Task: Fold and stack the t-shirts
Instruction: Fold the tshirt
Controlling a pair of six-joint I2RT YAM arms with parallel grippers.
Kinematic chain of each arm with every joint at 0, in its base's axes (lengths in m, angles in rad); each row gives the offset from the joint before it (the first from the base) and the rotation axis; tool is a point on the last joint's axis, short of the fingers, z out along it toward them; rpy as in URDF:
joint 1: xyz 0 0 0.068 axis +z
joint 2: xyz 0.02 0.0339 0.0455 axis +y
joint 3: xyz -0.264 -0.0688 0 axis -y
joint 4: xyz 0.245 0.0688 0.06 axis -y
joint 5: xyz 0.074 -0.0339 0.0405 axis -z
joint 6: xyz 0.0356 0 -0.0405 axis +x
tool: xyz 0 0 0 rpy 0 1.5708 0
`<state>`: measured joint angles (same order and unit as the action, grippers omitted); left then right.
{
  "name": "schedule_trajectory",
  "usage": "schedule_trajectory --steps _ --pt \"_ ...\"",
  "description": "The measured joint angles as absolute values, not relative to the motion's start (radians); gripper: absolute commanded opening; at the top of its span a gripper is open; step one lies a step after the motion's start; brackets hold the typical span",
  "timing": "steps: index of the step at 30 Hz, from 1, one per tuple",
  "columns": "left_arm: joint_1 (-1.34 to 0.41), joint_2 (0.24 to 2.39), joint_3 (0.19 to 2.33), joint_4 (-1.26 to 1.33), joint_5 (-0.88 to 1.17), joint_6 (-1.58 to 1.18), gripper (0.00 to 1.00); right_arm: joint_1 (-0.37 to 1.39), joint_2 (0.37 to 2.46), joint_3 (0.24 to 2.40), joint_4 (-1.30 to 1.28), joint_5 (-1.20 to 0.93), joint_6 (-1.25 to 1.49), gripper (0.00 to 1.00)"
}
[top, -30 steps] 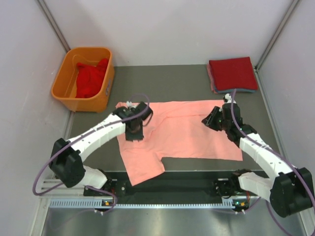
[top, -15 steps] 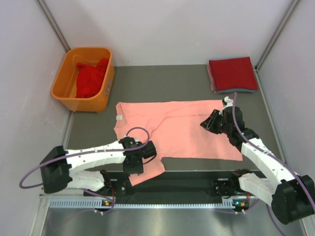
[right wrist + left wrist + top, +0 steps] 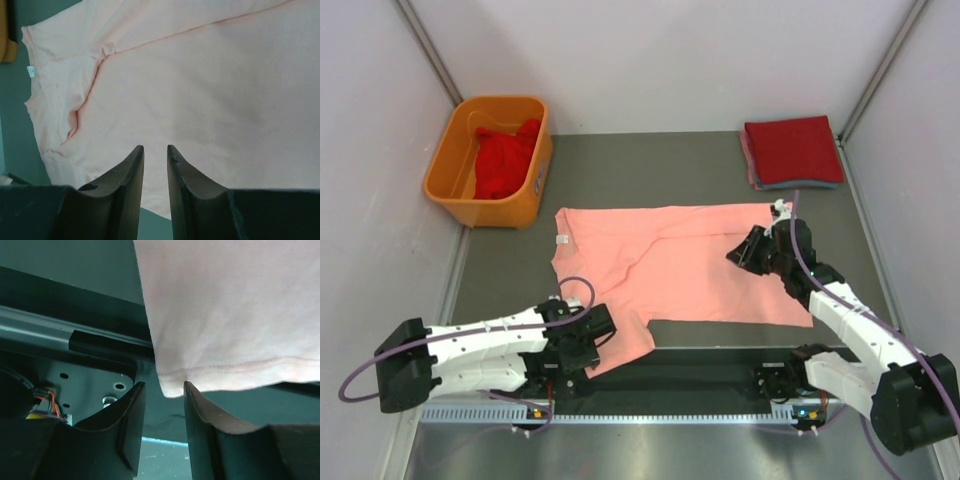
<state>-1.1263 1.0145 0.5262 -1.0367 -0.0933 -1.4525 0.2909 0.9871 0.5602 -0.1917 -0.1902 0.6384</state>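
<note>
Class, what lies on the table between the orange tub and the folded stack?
Nothing: bare table between tub and stack, shown in the top view.

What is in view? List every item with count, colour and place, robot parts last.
salmon-pink t-shirt: one, salmon-pink, spread flat mid-table
neck label: one, white, at that shirt's left edge
orange tub: one, orange, far left corner
red t-shirt: at least one, red, bunched inside the tub
folded stack: several tees, red on top with pink and blue edges below, far right corner
table: one, dark grey-green
left arm: one, white and black, low along the near edge
left hand: one, black, jaws apart at the shirt's near-left corner
right arm: one, white and black, near right
right hand: one, black, narrowly open over the shirt's right part
</note>
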Motion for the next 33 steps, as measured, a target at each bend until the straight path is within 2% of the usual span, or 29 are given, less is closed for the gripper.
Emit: schedule_trajectory --steps 2,5,6,9,10,11,13,14,17,27,33 --pt "-1.126 1.024 0.501 -1.008 -0.088 -1.458 0.4 0.291 0.992 0.551 -0.182 -0.19 0.639 0.26" --pt "-1.126 1.037 0.488 -0.982 -0.075 -1.465 0.32 0.29 0.996 0.537 -0.178 -0.19 0.64 0.26" --pt "-1.126 1.039 0.489 -0.979 -0.074 -1.465 0.25 0.289 0.996 0.534 -0.181 -0.19 0.641 0.26" --pt "-1.127 1.046 0.495 -0.968 -0.075 -1.468 0.13 0.288 0.996 0.531 -0.181 -0.189 0.646 0.26" --pt "-1.127 1.05 0.499 -0.969 -0.077 -1.467 0.02 0.287 0.996 0.531 -0.182 -0.186 0.647 0.26" --pt "-1.127 1.052 0.505 -0.974 -0.083 -1.468 0.0 0.285 0.995 0.531 -0.187 -0.181 0.649 0.27" --pt "-1.127 1.052 0.532 -1.004 -0.104 -1.464 0.0 0.276 0.995 0.532 -0.218 -0.167 0.664 0.32" --pt "-1.127 1.052 0.554 -1.02 -0.117 -1.462 0.0 0.267 0.995 0.532 -0.241 -0.157 0.673 0.4" --pt "-1.127 1.058 0.657 -1.064 -0.162 -1.439 0.0 0.216 0.993 0.532 -0.314 -0.129 0.702 0.45" --pt "-1.127 1.081 0.852 -1.108 -0.269 -1.312 0.0 -0.134 1.0 0.531 -0.582 -0.013 0.788 0.47" --pt "-1.106 0.96 0.871 -1.113 -0.354 -1.224 0.0 -0.26 0.988 0.517 -0.691 0.043 0.82 0.46"
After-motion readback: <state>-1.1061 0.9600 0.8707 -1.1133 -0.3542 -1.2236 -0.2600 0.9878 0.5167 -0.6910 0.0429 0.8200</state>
